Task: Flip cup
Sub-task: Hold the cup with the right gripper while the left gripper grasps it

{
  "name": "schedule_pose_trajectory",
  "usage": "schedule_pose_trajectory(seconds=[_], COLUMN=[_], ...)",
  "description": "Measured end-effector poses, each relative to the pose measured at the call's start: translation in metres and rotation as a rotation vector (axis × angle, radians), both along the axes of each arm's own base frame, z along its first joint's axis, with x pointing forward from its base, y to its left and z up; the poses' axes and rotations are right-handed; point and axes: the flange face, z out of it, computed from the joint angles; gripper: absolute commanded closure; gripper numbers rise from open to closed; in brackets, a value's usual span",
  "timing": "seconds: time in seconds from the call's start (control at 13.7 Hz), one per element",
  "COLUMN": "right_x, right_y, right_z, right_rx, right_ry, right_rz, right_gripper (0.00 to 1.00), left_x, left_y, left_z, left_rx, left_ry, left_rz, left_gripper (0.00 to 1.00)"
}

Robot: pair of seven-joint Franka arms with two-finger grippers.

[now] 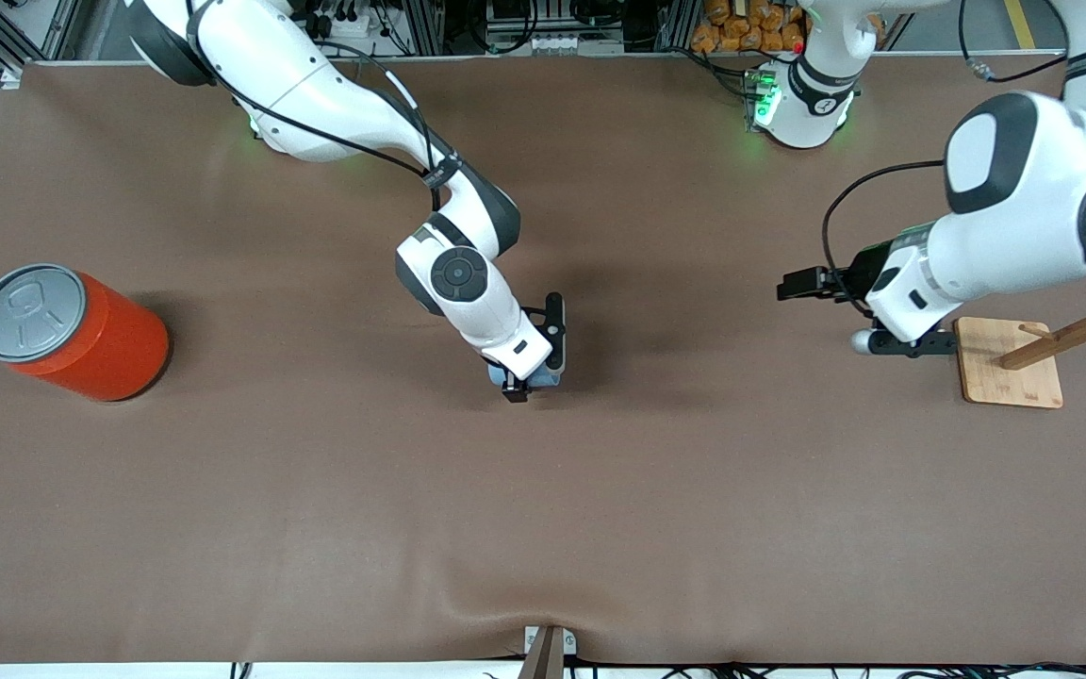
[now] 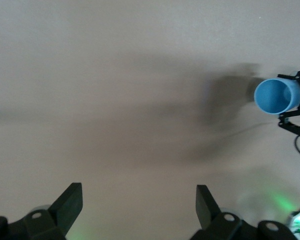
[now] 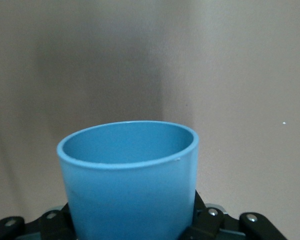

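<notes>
The light-blue cup (image 1: pixel 546 378) is mostly hidden under my right gripper (image 1: pixel 519 385) near the middle of the brown table (image 1: pixel 543 509). The right gripper is shut on the cup. In the right wrist view the cup (image 3: pixel 130 175) fills the space between the jaws of the right gripper (image 3: pixel 132 227), with its open mouth pointing away from the wrist. The left wrist view shows the cup (image 2: pixel 274 96) held on its side, mouth toward the left arm's end. My left gripper (image 1: pixel 793 283) (image 2: pixel 139 200) is open and empty, and its arm is moving beside the wooden stand.
A large orange can with a grey lid (image 1: pixel 72 330) stands at the right arm's end of the table. A wooden peg stand (image 1: pixel 1076 332) on a square wooden base (image 1: pixel 1010 377) stands at the left arm's end, close to the left arm.
</notes>
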Motion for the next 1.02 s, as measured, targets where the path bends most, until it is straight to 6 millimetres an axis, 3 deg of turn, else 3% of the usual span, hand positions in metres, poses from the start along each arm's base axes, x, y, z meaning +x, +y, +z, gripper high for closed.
schedule_pose_trajectory(seconds=[0.07, 0.15, 0.22, 0.29, 0.44, 0.73, 0.88, 1.02], right_x=[0.001, 0.003, 0.006, 0.007, 0.006, 0.007, 0.007, 0.009], right_y=[-0.002, -0.003, -0.005, -0.006, -0.006, -0.004, -0.003, -0.003], right_z=[-0.005, -0.010, -0.016, -0.024, -0.035, -0.033, -0.031, -0.029], right_rx=[-0.002, 0.003, 0.013, 0.018, 0.014, 0.016, 0.019, 0.022], right_ry=[-0.002, -0.012, -0.026, -0.032, -0.037, -0.047, -0.050, -0.054], right_rz=[-0.001, -0.005, -0.010, -0.013, -0.003, 0.002, 0.002, 0.000], right_gripper=[0.95, 0.85, 0.55, 0.01, 0.00, 0.00, 0.00, 0.00], left_x=[-0.004, -0.007, -0.008, -0.006, -0.001, 0.010, 0.012, 0.013], left_y=[-0.003, -0.006, -0.008, -0.010, -0.013, -0.033, -0.049, -0.076], left_z=[-0.012, -0.024, -0.033, -0.042, -0.061, -0.109, -0.131, -0.144], left_rx=[-0.045, -0.084, -0.117, -0.155, -0.233, -0.451, -0.508, -0.513], left_ry=[0.017, 0.033, 0.043, 0.047, 0.053, 0.037, 0.024, -0.002], left_rz=[0.034, 0.060, 0.080, 0.102, 0.155, 0.208, 0.243, 0.266], left_gripper=[0.00, 0.00, 0.00, 0.00, 0.00, 0.00, 0.00, 0.10])
